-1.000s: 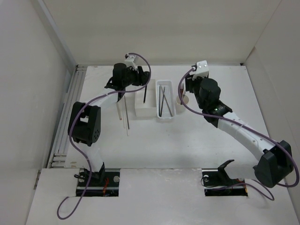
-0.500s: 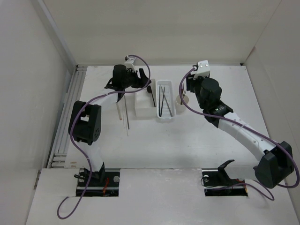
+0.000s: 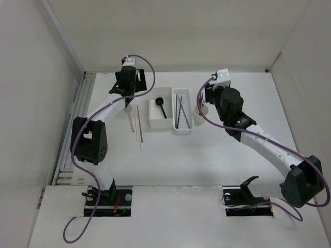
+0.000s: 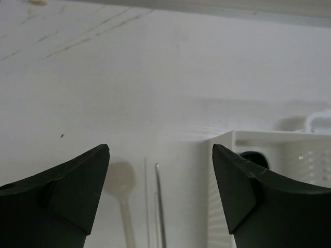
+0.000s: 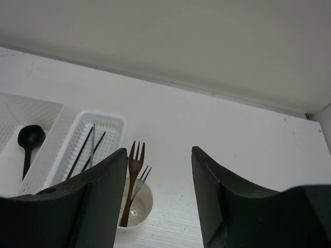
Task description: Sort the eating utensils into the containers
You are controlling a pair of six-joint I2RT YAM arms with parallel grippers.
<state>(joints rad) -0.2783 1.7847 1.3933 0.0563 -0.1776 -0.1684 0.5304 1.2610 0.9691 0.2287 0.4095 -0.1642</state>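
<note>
Left tool (image 4: 160, 150) is hanging wide and empty over the counter (image 4: 103, 77). I'm lining it up on the beige spoon (image 4: 123, 182) lying just left of the white box (image 4: 258, 136), aiming to straddle its slim handle squarely before closing.

You'll see the black spoon (image 3: 162, 106) lying inside the white square box (image 3: 155, 122). Just to its right, the perforated tray (image 3: 182, 129) holds dark chopsticks (image 3: 179, 112). Pale chopsticks (image 3: 138, 124) lie on the table (image 3: 207, 155) left of the box, below your left gripper (image 3: 125, 89).
</note>
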